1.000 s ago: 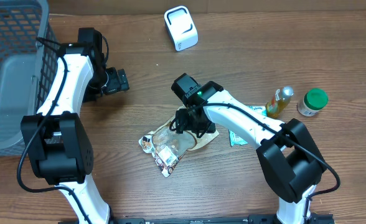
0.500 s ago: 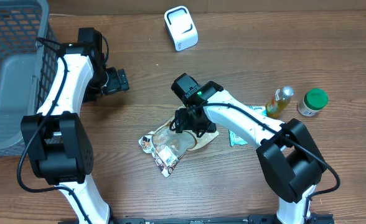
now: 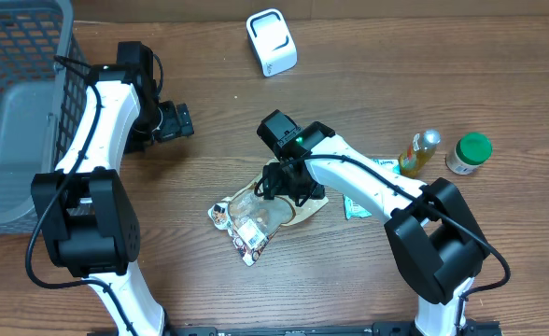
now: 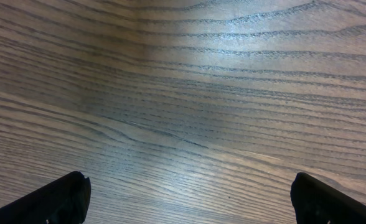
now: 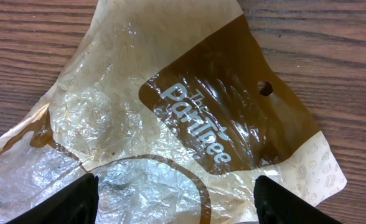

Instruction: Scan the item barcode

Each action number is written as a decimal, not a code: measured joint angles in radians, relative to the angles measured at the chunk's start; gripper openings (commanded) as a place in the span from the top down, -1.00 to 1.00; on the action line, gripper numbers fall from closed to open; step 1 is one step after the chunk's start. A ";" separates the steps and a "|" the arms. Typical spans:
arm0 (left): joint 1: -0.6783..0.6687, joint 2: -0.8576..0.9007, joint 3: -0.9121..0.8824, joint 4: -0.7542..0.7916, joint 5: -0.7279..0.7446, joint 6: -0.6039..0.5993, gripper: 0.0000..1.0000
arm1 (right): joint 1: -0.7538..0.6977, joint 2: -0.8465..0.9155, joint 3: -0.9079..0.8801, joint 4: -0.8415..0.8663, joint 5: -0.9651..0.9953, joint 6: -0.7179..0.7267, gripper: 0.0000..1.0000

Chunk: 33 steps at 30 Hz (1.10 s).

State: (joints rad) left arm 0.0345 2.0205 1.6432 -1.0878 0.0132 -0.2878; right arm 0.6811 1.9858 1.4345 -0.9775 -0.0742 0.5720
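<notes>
Basket: a grey mesh basket (image 3: 13,56) stood at the table's far left edge, well apart from the task's thing.

Left gripper: the left gripper (image 4: 192,199) hung over bare wooden table (image 4: 183,74) beside the basket, with its fingers spread as wide as they go and nothing between them.

Snack bag: the snack bag (image 3: 256,217) lay flat near the middle of the table, a crumpled pouch of clear and brown film. A pale printed patch (image 3: 249,241) sat at its lower-left end; whether that was the barcode was too small to tell.

Scanner: a white scanner (image 3: 272,42) stood at the far edge, well apart from the bag.

Right gripper: the right gripper (image 5: 180,202) was poised directly over the bag's brown upper-right end, its jaws parted fairly wide and straddling the film without gripping it.

Handling: the bag looked very light, soft and slippery. It would probably crinkle and fold in a pinch, sag when lifted, and throw glare off its glossy wrinkles.

Hold: the flat brown header around the hang hole (image 5: 266,88) seemed the firmest place to pinch, and it lies clear of the printed patch. A grip there should let the code side hang open toward the scanner.

Right side: a green packet (image 3: 358,207) lay partly under the right arm. Beyond it stood a yellow bottle (image 3: 420,152) and a green-lidded jar (image 3: 468,153), both well apart from the bag.
</notes>
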 measured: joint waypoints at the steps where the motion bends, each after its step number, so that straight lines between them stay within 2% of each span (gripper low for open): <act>1: 0.000 0.000 0.000 0.000 0.000 0.000 -0.99 | 0.000 0.000 0.000 0.000 0.000 0.000 -0.53; 14: 0.000 0.000 0.000 0.000 0.000 0.000 -0.99 | 0.000 0.000 0.000 0.002 0.000 0.000 -0.55; 16: 0.000 0.000 0.000 0.000 0.000 0.000 -0.99 | 0.000 0.000 0.000 0.008 0.000 0.002 -0.65; 19: 0.000 0.000 0.000 0.000 0.000 0.000 -0.99 | 0.000 0.000 0.000 0.015 0.001 -0.002 -0.67; 33: 0.000 0.000 0.000 0.000 0.000 0.000 -0.99 | 0.000 -0.002 0.001 0.022 0.000 -0.037 -0.59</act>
State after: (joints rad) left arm 0.0345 2.0205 1.6432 -1.0878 0.0135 -0.2878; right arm 0.6811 1.9842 1.4353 -0.9554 -0.0742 0.5350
